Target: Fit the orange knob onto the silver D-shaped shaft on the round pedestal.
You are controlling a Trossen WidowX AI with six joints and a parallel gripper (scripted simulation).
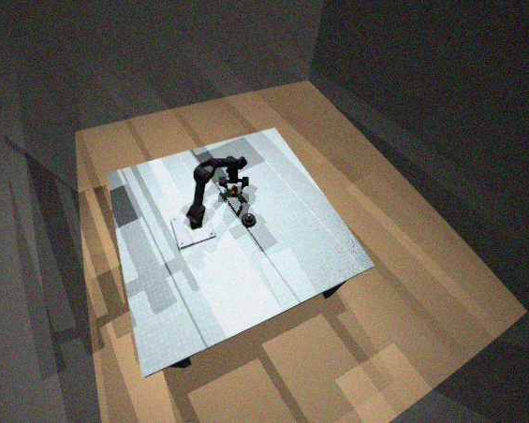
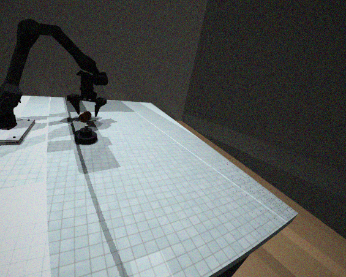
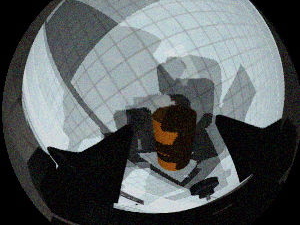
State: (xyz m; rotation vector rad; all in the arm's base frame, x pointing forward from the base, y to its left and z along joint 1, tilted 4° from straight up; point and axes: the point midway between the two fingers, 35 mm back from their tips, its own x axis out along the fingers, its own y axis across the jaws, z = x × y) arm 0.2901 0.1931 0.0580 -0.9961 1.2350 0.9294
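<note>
The orange knob (image 1: 233,190) (image 2: 85,116) (image 3: 173,141) lies on its side on the table, partly in shadow, with a round end toward the exterior camera. I cannot make out its hole. My gripper (image 1: 234,187) (image 2: 87,114) (image 3: 177,124) is open and empty, pointing down. Its fingertips stand apart above the knob, one toward each side of it. The dark round pedestal (image 1: 248,220) (image 2: 86,138) (image 3: 204,188) stands upright on the table, in front of the knob in the exterior view. The small shaft on its top is dim, and its flat side cannot be made out.
The arm's pale base plate (image 1: 183,238) (image 2: 24,132) is to the left of the pedestal in the top and exterior views. The pale gridded table (image 1: 244,290) (image 2: 172,196) carries shadow patches and a dark stripe of shadow that passes the pedestal. The table's right edge slopes away in the exterior view.
</note>
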